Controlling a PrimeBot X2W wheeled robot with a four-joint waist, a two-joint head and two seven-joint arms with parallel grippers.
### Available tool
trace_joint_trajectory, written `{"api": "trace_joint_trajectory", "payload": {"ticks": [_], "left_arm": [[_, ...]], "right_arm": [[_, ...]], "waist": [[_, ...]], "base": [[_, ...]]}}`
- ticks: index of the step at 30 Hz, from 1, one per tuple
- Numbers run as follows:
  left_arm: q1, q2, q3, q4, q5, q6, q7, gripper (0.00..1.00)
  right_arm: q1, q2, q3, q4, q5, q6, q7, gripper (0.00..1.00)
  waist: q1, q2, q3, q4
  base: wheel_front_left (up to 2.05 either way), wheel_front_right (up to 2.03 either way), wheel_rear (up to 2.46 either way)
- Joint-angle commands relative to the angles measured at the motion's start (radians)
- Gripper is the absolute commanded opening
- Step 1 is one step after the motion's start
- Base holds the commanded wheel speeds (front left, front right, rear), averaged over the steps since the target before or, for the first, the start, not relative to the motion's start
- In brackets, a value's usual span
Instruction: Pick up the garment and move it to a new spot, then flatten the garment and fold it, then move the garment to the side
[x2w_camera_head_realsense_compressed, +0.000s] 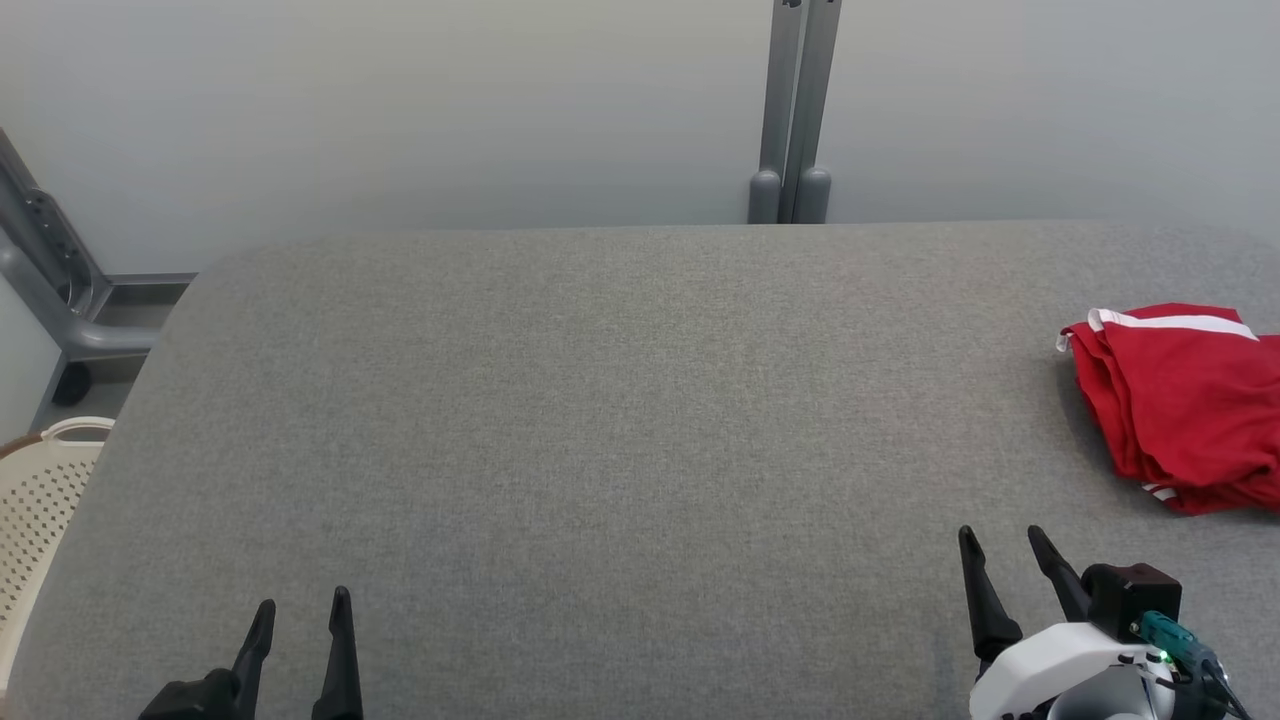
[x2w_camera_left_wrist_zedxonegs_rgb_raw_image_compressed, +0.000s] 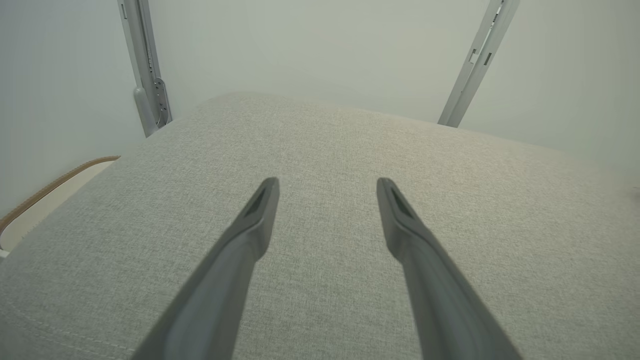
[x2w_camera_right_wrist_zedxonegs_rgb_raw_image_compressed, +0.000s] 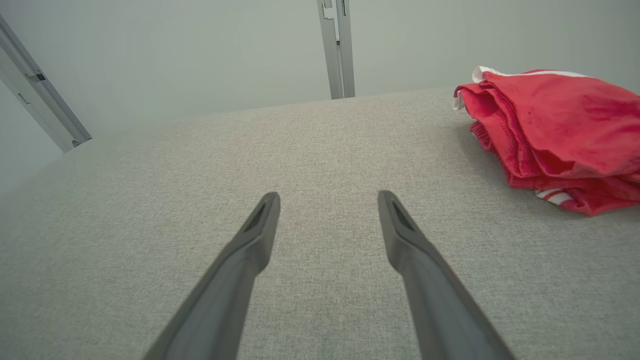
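A red garment (x2w_camera_head_realsense_compressed: 1185, 400) with white stripes lies folded in a pile at the right edge of the grey table (x2w_camera_head_realsense_compressed: 600, 400); the head view cuts off its right side. The right wrist view has the garment (x2w_camera_right_wrist_zedxonegs_rgb_raw_image_compressed: 555, 135) at the upper right. My right gripper (x2w_camera_head_realsense_compressed: 1003, 535) stands open near the front edge, a short way in front and to the left of the garment, holding nothing; its own view shows the right gripper (x2w_camera_right_wrist_zedxonegs_rgb_raw_image_compressed: 328, 196) over bare cloth. At the front left my left gripper (x2w_camera_head_realsense_compressed: 305, 598) is open and empty, with the left gripper (x2w_camera_left_wrist_zedxonegs_rgb_raw_image_compressed: 327, 182) over bare table.
A cream perforated basket (x2w_camera_head_realsense_compressed: 40, 500) stands off the table's left edge. A grey metal post (x2w_camera_head_realsense_compressed: 795, 110) rises behind the far edge, and a grey frame (x2w_camera_head_realsense_compressed: 50, 280) stands at the far left. A pale wall runs behind the table.
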Motion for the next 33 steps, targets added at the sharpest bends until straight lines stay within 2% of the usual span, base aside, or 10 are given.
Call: {"api": "trace_joint_trajectory", "payload": {"ticks": [1, 14, 15, 19, 33], "left_arm": [[-0.003, 0.002, 0.008, 0.003, 0.007, -0.006, -0.003, 1.0], [-0.003, -0.016, 0.032, 0.018, 0.022, -0.016, -0.003, 1.0], [0.0, -0.016, 0.028, 0.019, 0.014, -0.01, 0.001, 0.0], [0.002, -0.026, 0.026, 0.052, 0.001, -0.011, 0.011, 0.0], [-0.054, -0.039, 0.061, 0.048, -0.226, -0.024, 0.096, 0.0]], "right_arm": [[0.0, -0.003, 0.001, 0.002, 0.009, -0.001, -0.001, 1.0], [-0.006, -0.003, -0.001, 0.008, 0.008, -0.001, -0.008, 1.0], [0.0, 0.0, 0.0, 0.009, 0.004, 0.0, -0.001, 0.0], [0.015, 0.006, -0.002, 0.041, 0.014, 0.0, 0.005, 0.0], [0.008, 0.005, -0.016, -0.007, 0.279, 0.0, 0.047, 0.0]], "waist": [[0.0, 0.0, 0.001, 0.0], [0.0, 0.0, 0.005, 0.002], [0.0, 0.0, 0.005, 0.003], [0.0, 0.0, 0.005, 0.002], [0.0, 0.0, 0.014, -0.002]], "base": [[0.0, 0.0, 0.0], [0.0, 0.0, 0.0], [0.0, 0.0, 0.0], [0.0, 0.0, 0.0], [0.0, 0.0, 0.0]]}}
